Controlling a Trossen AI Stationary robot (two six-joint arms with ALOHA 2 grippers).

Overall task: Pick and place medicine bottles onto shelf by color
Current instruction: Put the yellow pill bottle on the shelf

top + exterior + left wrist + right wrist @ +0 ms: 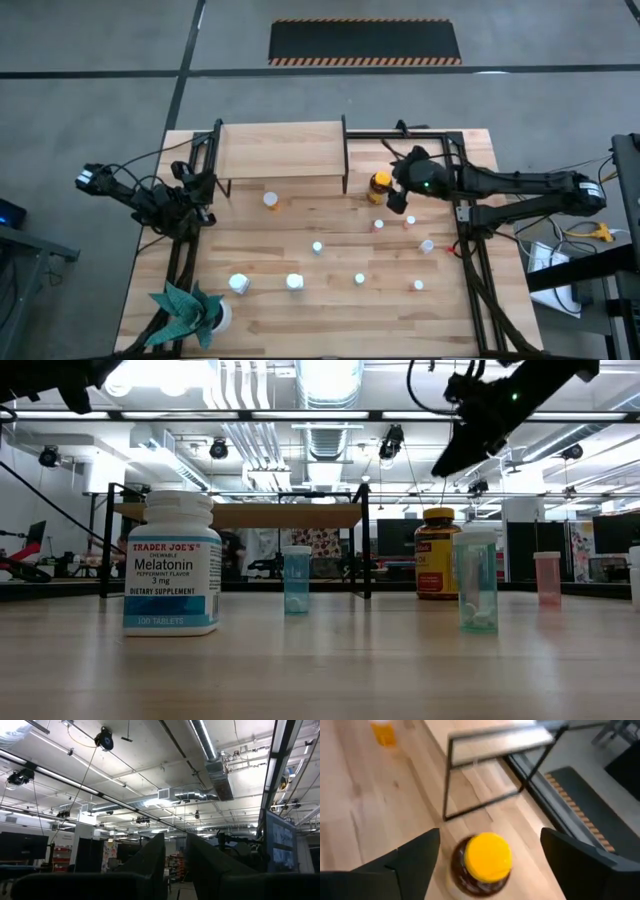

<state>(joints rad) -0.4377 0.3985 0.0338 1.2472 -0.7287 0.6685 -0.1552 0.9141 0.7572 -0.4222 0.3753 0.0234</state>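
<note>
**A:** Where does the right gripper (pixel 487 852) stand at this moment?

**B:** Above the table's far right part, fingers spread wide apart and holding nothing. In the right wrist view the amber jar (pixel 482 865), yellow lid up, sits between the two fingers and below them, upright on the tabletop (pixel 330 310).

**A:** And from overhead?

**B:** The right gripper (pixel 397 200) hangs just beside the amber jar (pixel 380 184), which stands on the table near the shelf's right-hand legs. The shelf (pixel 281 150) lies beyond the jar from the claw, its board bare.

**A:** The level view?

**B:** The right gripper (pixel 462 450) is well above the amber jar (pixel 439 553), not touching it.

**A:** The rest of the bottles?

**B:** Scattered on the table nearer the front edge than the claw. An orange bottle (pixel 384 732) stands past the jar, towards the shelf's middle. The white melatonin bottle (pixel 172 563) and two pale-blue bottles (pixel 296 578) are well apart from the claw.

**A:** The left arm?

**B:** The left gripper (pixel 174 865) waits at the table's left edge, pointed up at the ceiling, its fingers a narrow gap apart. A potted plant (pixel 190 312) sits at the front left corner
</note>
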